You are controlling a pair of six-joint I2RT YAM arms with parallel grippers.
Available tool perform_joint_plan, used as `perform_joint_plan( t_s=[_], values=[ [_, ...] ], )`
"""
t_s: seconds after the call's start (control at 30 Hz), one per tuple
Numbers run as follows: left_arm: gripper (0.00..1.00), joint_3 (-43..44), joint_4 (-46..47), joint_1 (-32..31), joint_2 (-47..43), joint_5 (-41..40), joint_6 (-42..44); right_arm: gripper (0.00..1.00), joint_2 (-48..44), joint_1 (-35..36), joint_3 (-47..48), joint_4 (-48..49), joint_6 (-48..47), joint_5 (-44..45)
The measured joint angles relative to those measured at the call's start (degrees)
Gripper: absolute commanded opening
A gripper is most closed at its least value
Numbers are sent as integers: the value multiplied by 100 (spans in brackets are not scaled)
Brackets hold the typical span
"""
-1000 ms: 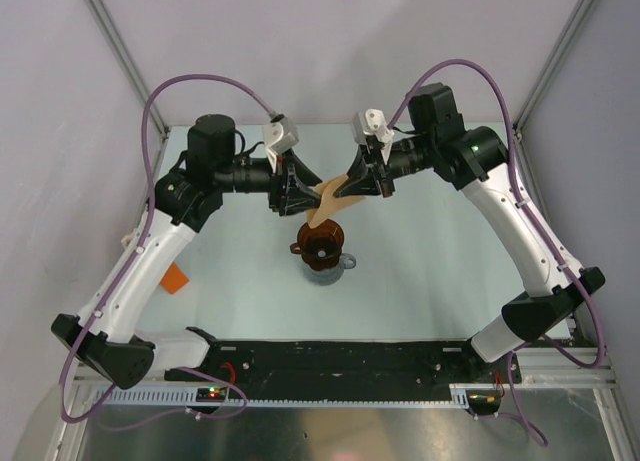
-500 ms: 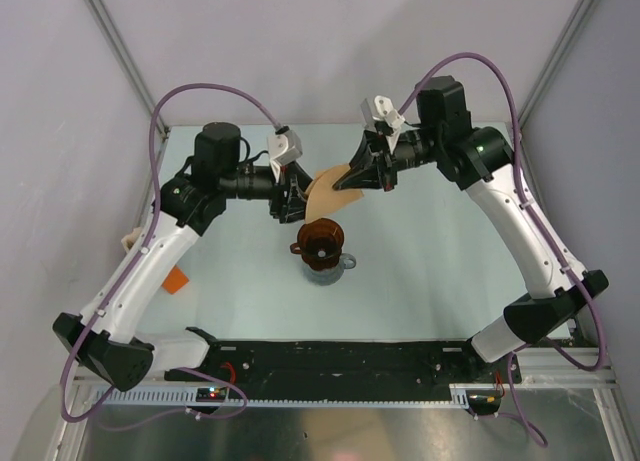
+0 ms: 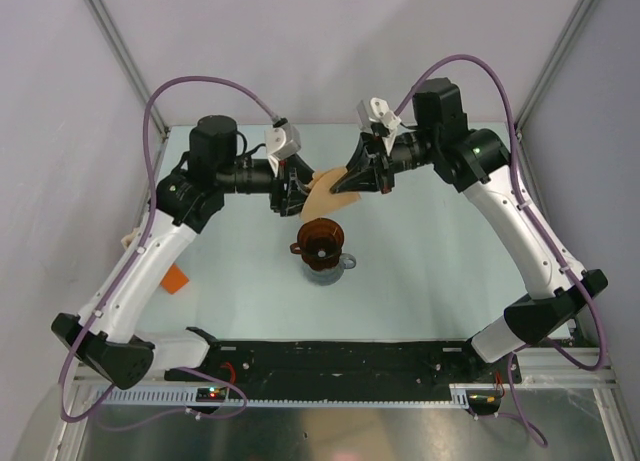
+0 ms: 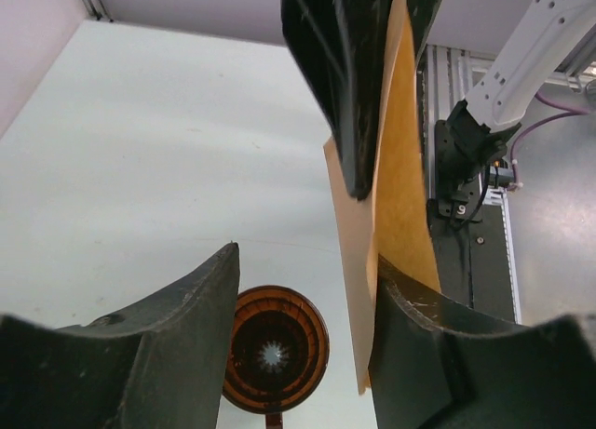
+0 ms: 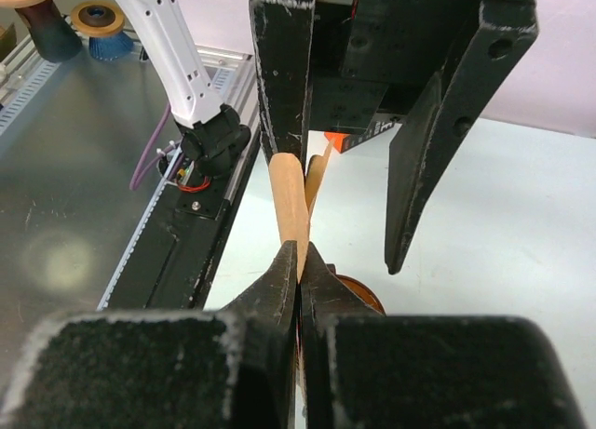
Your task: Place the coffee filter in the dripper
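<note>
Pale surface (image 3: 430,271) lies below, and my right hand (image 5: 298,261) pinches the coffee filter (image 3: 322,196) in the air, just above and beyond the dripper (image 3: 321,243). My left hand (image 4: 305,257) stands spread around the paper's edge, gripping nothing. By my judgement, seating it in the empty cone is yet to do.

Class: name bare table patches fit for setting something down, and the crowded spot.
Bare table: between dripper and right arm; between dripper and orange box; in front of the dripper. Crowded: above it, where left gripper and right gripper meet at the coffee filter.

Left tool (image 3: 299,191) jaws apart, right tool (image 3: 347,181) pinched tight, tips facing each other, close together, raised
</note>
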Motion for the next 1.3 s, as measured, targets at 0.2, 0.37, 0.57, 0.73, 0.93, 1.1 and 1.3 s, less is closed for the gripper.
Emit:
perform_joint_plan(
  t_s=[0.2, 0.37, 0.57, 0.73, 0.93, 1.1, 1.3],
  values=[
    [49, 166, 155, -118, 2, -24, -129, 0, 0, 52, 0, -17, -81, 37],
    [17, 168, 258, -162, 24, -9, -278, 0, 0, 83, 0, -9, -83, 74],
    [0, 168, 345, -179, 61, 76, -437, 8, 0, 87, -2, 11, -79, 190],
    [0, 168, 367, -146, 59, 85, -527, 40, 0, -15, -2, -13, -24, 249],
    [0, 212, 409, 74, 63, 260, -800, 42, -13, -398, -105, -251, -160, 297],
    [0, 407, 518, 151, 92, 391, -1054, 39, -22, -450, -334, -483, -367, 304],
    [0, 463, 695, 166, 140, 490, -1307, 22, -52, -400, -590, -459, -376, 299]
  ],
)
